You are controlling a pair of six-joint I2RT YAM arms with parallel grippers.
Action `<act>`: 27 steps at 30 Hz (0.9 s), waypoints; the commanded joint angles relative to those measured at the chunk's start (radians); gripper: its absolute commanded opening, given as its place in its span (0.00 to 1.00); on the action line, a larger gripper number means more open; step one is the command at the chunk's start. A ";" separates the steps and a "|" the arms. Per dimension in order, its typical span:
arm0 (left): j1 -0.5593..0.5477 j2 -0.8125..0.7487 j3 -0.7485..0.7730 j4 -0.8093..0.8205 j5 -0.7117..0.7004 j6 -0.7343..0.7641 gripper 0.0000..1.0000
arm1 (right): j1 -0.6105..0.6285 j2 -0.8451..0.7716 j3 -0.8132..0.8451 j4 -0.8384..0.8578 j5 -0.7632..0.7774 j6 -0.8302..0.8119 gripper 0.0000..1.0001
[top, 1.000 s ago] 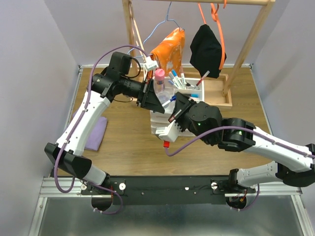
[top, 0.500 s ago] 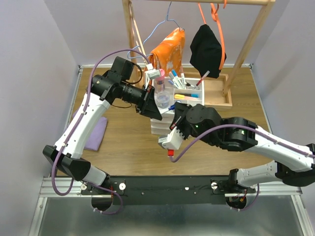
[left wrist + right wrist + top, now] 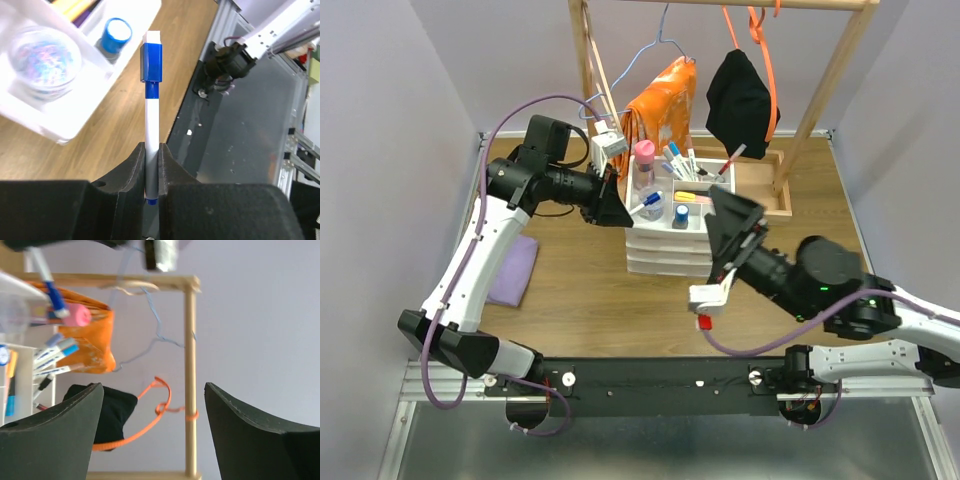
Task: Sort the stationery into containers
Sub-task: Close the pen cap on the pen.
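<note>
The left tool (image 3: 623,206) is narrow and holds a white pen (image 3: 647,203) with a blue cap. In the left wrist view its two fingers (image 3: 131,167) press the lower end of the pen (image 3: 151,110), and the cap points away from the tool. The pen hangs over the near left edge of the tray (image 3: 718,190), which sits on a white drawer unit (image 3: 665,255). Below the pen, in the tray, stand a clear bottle (image 3: 44,59) and a blue-capped bottle (image 3: 116,34), each in its own compartment. More pens (image 3: 682,164) stand in a back compartment, beside a pink-capped bottle (image 3: 643,152).

The right tool (image 3: 738,228) is wide and holds nothing. It is raised at the right of the drawer unit, apart from the tray.

A purple cloth (image 3: 515,270) lies on the bench (image 3: 575,295) at the left.
</note>
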 commanded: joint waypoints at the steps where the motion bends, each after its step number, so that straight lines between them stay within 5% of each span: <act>1: 0.052 -0.015 0.110 0.026 -0.037 0.058 0.00 | 0.001 -0.035 0.026 0.349 0.162 0.240 0.90; 3: 0.059 0.003 0.190 0.003 -0.017 0.100 0.00 | -0.002 -0.040 -0.004 0.472 0.185 0.367 0.97; 7: 0.061 0.029 0.348 -0.026 0.031 0.182 0.00 | -0.004 -0.011 0.023 0.374 0.085 0.547 0.97; 10: 0.066 -0.024 0.286 0.064 0.083 0.198 0.00 | -0.004 0.058 0.113 0.338 0.040 0.681 0.97; 14: 0.118 -0.160 0.052 0.471 0.187 -0.001 0.00 | -0.007 0.167 0.224 0.282 -0.072 0.831 0.95; 17: 0.151 -0.156 0.036 0.468 0.186 -0.035 0.00 | -0.039 0.286 0.368 0.274 -0.201 0.950 0.93; 24: 0.319 -0.104 0.105 0.638 0.219 -0.239 0.00 | -0.330 0.553 0.813 0.086 -0.512 1.473 0.83; 27: 0.366 -0.101 0.094 0.720 0.192 -0.319 0.00 | -0.413 0.586 0.870 0.090 -0.647 1.616 0.77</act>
